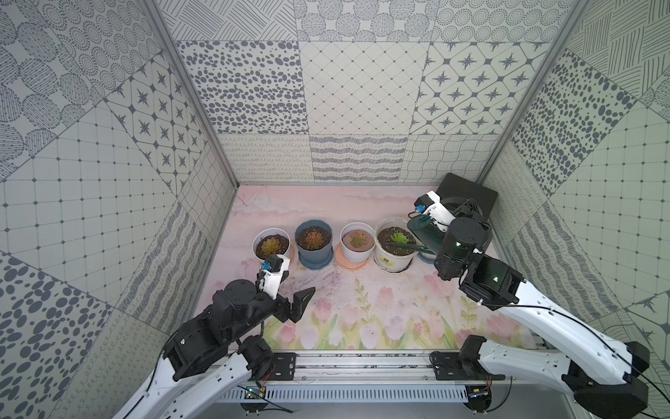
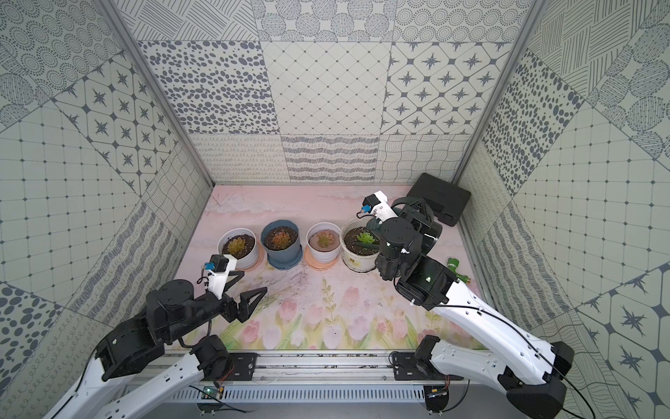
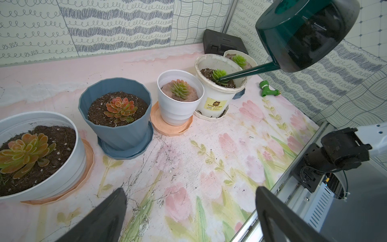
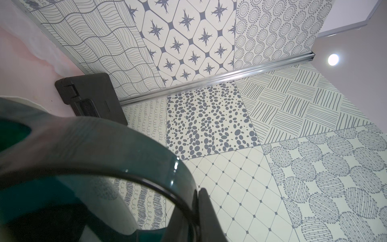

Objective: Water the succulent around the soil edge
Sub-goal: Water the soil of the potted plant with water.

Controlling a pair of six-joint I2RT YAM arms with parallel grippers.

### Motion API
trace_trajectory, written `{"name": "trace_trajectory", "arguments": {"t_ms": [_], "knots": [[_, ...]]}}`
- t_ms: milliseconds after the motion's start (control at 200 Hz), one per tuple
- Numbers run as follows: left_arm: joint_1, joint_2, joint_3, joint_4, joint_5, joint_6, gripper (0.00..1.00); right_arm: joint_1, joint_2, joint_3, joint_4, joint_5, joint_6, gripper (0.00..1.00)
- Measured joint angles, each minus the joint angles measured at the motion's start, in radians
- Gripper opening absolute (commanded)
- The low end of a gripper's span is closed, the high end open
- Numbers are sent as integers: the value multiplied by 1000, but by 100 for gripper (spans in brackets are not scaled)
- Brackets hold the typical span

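The succulent (image 3: 239, 59), a small green spiky rosette, sits in dark soil in the larger cream pot (image 3: 213, 98). Another green rosette in a white pot behind it shows in the left wrist view; both top views hide this plant behind the right arm. My right gripper (image 4: 198, 201) is shut on the handle of a dark green watering can (image 3: 303, 33), held tilted. The can's spout (image 1: 409, 247) reaches over the cream pot, and its tip sits by that pot's green rosette (image 3: 218, 75) in dark soil. My left gripper (image 3: 190, 199) hangs open and empty above the mat.
Left of the cream pot stand a white pot with a pinkish-green rosette (image 3: 178, 109), a blue pot (image 3: 117, 134) and a pale pot (image 3: 62, 178), each on a saucer. A black case (image 3: 222, 42) lies in the back right corner. A green hose nozzle (image 2: 456, 268) lies by the right wall.
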Motion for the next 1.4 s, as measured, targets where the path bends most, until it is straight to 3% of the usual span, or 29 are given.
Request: {"name": "trace_trajectory", "arguments": {"t_ms": [675,1396], "knots": [[4,0,0,0,1,0,99,-4,-87,3,-131,30,-10,0],[13,0,0,0,7,0,99,-184,-32,41,-101,-29,-44,0]]}}
